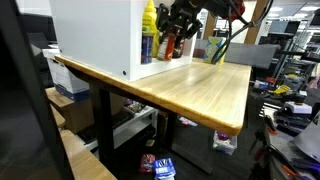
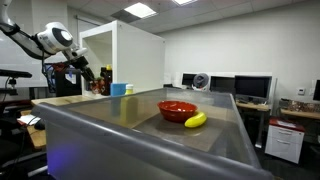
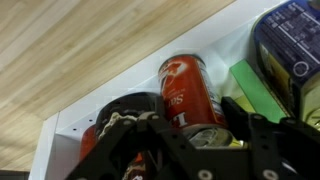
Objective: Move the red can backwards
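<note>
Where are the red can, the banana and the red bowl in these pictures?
red can point(image 3: 188, 92), wrist view, middle of its side.
banana point(image 2: 196, 120), in an exterior view, its middle.
red bowl point(image 2: 172, 113), in an exterior view, its front wall.

The light wooden desk point(image 1: 200, 85) bears a white cabinet point(image 1: 95, 35) at upper left, housing the red can point(image 3: 188, 92) and a yellow bottle point(image 1: 148, 25).
</note>
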`<state>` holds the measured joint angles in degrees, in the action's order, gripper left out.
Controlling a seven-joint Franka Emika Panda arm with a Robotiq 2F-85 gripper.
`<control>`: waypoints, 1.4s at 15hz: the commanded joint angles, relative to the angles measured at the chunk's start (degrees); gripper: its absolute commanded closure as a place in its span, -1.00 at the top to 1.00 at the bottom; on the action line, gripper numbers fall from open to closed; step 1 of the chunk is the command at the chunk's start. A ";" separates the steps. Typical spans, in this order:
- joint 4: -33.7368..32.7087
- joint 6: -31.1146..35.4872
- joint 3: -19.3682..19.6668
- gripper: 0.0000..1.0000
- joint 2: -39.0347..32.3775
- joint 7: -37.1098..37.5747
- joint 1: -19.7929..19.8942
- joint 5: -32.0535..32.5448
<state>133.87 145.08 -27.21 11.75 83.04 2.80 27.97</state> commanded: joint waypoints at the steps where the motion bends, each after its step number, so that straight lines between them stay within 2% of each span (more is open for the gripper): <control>1: -2.92 -1.73 3.18 -0.34 -2.98 0.13 -3.05 1.76; 9: -4.71 -3.56 7.07 -0.34 -4.40 -0.20 -6.84 1.30; 17: -5.49 -6.65 8.19 -0.34 -4.64 1.27 -7.89 3.77; 21: -5.91 -7.10 8.98 -0.34 -4.96 0.28 -8.58 2.77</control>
<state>129.10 139.15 -19.39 7.79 82.93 -4.59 30.03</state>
